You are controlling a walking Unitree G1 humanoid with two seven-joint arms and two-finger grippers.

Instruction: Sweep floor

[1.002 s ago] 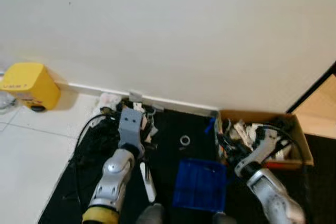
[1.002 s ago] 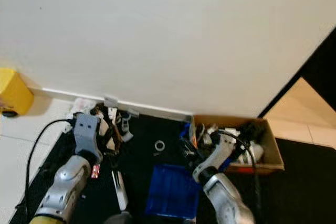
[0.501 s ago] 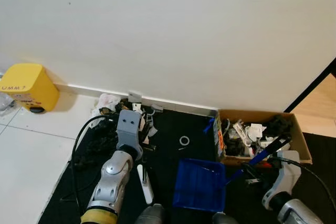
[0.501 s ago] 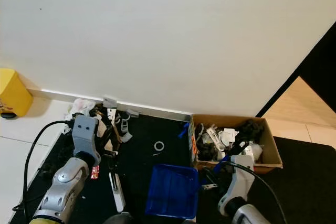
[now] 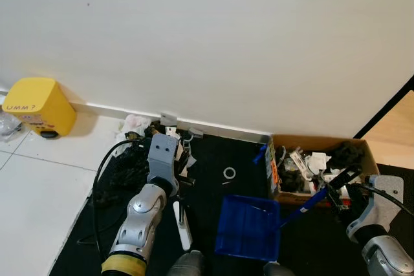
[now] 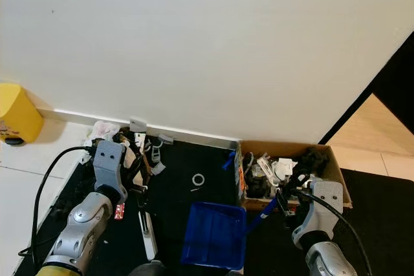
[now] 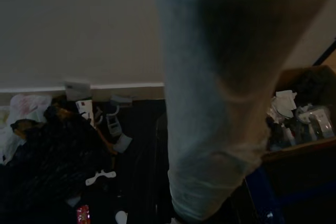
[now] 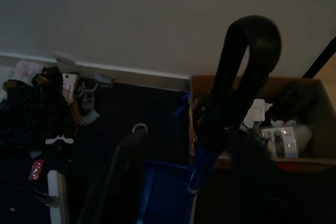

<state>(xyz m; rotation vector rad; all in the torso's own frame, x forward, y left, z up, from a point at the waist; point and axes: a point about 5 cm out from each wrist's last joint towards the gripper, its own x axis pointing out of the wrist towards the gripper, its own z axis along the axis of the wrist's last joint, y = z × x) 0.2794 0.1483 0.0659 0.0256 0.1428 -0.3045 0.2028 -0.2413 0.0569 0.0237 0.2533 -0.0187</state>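
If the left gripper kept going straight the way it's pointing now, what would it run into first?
Most likely the wall, straight ahead of the left gripper; the pile of litter heaped on the black mat lies lower, off to the left. Depth is hard to judge here.

From our head views we see even, soft light on a bright wall (image 5: pixel 213 37), sharp and without glare. Our wrist views are dim and murky; in the left one, a pale shape (image 7: pixel 220 98) looms blurred, out of focus.
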